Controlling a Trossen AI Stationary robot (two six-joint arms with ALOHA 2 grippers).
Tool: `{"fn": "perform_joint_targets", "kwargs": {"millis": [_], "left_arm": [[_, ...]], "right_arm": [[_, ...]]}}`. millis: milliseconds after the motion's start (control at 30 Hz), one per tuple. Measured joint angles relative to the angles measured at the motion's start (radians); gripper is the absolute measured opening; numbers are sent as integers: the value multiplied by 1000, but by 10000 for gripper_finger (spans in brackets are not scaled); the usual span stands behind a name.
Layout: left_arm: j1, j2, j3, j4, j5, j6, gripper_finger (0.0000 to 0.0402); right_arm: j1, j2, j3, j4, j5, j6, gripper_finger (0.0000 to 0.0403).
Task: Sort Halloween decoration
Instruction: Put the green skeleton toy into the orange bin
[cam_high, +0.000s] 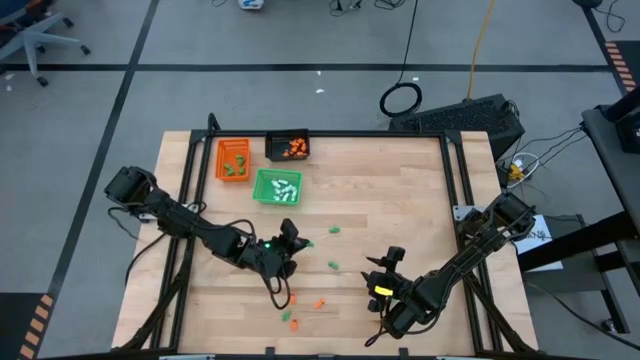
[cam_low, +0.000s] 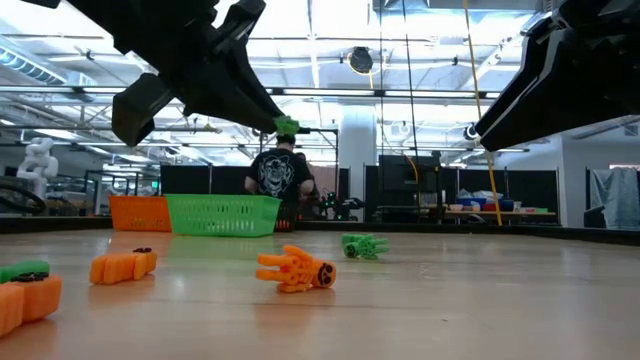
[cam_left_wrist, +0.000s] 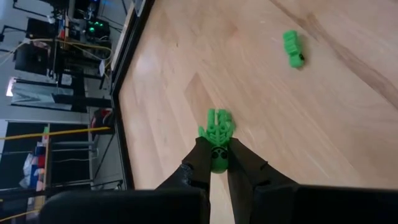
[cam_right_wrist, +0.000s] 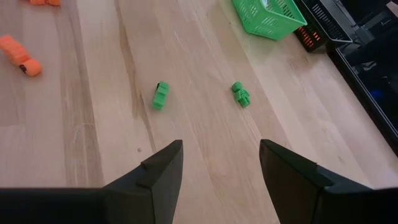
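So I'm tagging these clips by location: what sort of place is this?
Most likely a robotics lab or workshop, not a home. The wooden table stands on a grey floor with taped lines, an office chair beside it; behind are high industrial ceilings, equipment benches and a person.

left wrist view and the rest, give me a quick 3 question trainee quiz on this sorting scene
1. True or false: the left tool is shut on a green piece.
2. Which tray holds white pieces: A orange, B green, C black?
3. Fill in: the right tool is ___.

Key
1. True.
2. B, the green tray; the orange tray holds green pieces, the black tray orange ones.
3. Open, holding nothing.
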Motion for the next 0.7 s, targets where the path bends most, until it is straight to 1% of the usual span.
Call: {"fn": "perform_joint_targets", "kwargs": {"millis": [567, 700], "left_arm": [[-7, 0, 0, 8, 1, -33, 22], [-6, 0, 0, 8, 4, -71, 22]], "right_arm": [[0, 0, 0, 0, -1, 2, 196], [0, 0, 0, 0, -2, 6, 196]]}}
